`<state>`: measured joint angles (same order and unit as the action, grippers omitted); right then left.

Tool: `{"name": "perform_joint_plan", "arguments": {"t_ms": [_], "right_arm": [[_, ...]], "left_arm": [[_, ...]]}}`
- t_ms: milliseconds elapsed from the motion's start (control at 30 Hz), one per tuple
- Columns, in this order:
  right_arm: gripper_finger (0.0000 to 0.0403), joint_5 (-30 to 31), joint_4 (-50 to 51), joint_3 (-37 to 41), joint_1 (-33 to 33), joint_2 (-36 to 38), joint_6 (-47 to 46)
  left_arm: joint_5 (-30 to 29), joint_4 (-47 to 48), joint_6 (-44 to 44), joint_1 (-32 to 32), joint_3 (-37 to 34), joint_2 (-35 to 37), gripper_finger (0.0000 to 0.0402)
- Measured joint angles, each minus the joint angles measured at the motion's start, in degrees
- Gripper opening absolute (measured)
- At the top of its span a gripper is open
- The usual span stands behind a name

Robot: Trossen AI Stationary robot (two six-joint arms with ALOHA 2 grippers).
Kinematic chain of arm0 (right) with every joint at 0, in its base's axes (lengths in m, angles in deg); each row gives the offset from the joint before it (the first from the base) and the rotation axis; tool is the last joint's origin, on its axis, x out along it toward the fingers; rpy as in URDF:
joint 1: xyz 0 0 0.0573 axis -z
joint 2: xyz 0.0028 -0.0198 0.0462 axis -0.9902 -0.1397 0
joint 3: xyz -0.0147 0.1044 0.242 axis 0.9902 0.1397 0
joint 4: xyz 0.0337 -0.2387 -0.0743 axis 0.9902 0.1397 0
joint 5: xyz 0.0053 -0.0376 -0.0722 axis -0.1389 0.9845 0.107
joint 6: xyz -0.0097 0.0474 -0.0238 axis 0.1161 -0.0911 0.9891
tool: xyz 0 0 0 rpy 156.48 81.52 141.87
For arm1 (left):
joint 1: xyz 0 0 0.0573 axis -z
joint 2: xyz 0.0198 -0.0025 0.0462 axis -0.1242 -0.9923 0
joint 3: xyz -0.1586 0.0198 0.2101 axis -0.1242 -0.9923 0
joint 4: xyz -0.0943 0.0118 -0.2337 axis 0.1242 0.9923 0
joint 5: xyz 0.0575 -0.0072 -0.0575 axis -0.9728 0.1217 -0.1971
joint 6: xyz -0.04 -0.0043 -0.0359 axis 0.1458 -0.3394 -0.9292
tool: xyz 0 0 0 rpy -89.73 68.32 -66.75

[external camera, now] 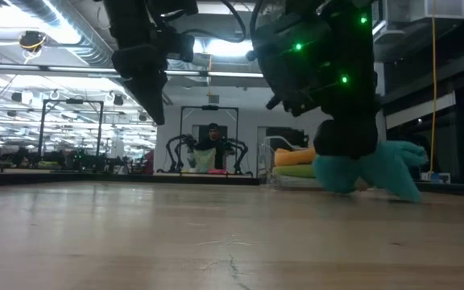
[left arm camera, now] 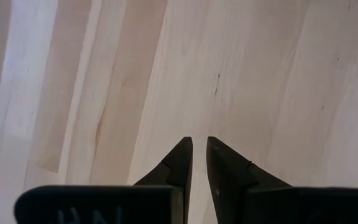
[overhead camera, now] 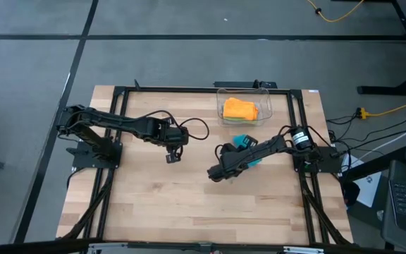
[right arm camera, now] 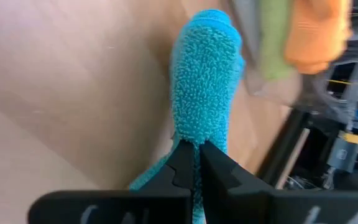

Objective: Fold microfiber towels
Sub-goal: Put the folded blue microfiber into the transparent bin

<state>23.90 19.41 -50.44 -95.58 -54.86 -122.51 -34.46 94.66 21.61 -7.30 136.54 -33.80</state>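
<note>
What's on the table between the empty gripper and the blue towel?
Nothing: in the high view, only bare wooden table lies between the left gripper and the teal towel held by the right gripper.

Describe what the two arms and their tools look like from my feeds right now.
Both arms are black, jointed, with looping black cables. The left tool ends in two dark, tapering, pointed fingers on a block with faint lettering. The right tool has matching notched dark fingers; its housing shows green indicator lights, and a silver-banded joint sits near its base.
</note>
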Motion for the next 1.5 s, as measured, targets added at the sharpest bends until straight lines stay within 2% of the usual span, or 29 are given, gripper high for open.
{"name": "perform_joint_plan", "arguments": {"t_ms": [133, 267, 600, 700, 1067, 1167, 1333, 1500], "right_arm": [[0.0008, 1.3, 5.0, -2.7, 0.0, 0.0, -1.3], [0.0008, 4.3, 5.3, -5.1, 0.0, 0.8, 0.2], [0.0008, 15.6, 5.3, -8.7, 1.4, 6.5, 5.9], [0.0008, 16.8, 5.4, -8.3, 3.4, 9.6, 10.9], [0.0008, 34.3, 4.7, -8.3, 15.7, 15.0, 33.2], [0.0008, 35.1, 3.7, -8.2, 20.0, 15.0, 37.2], [0.0008, 34.6, -5.3, -3.6, 25.7, 16.1, 46.1], [0.0008, 29.3, -18.6, 4.5, 28.3, 17.5, 57.9]], "left_arm": [[0.0, -0.1, 0.0, 0.0, 0.0, 0.0, 0.0039], [0.0, -0.1, 0.0, 0.0, 0.0, 0.0, 0.0039], [0.0, -0.2, 0.0, 0.0, 0.0, 0.0, 0.0039], [0.0, -0.2, 0.0, 0.0, 0.0, 0.0, 0.0039], [-0.1, -0.7, 0.0, -0.1, 0.0, 0.0, 0.0039], [-0.2, -1.4, 0.0, -0.1, 0.0, 0.0, 0.0039], [-2.8, -2.7, 0.0, -0.1, 0.0, 0.0, 0.0039], [-4.6, -3.5, 0.0, -0.1, 0.0, 0.0, 0.0039]]}}
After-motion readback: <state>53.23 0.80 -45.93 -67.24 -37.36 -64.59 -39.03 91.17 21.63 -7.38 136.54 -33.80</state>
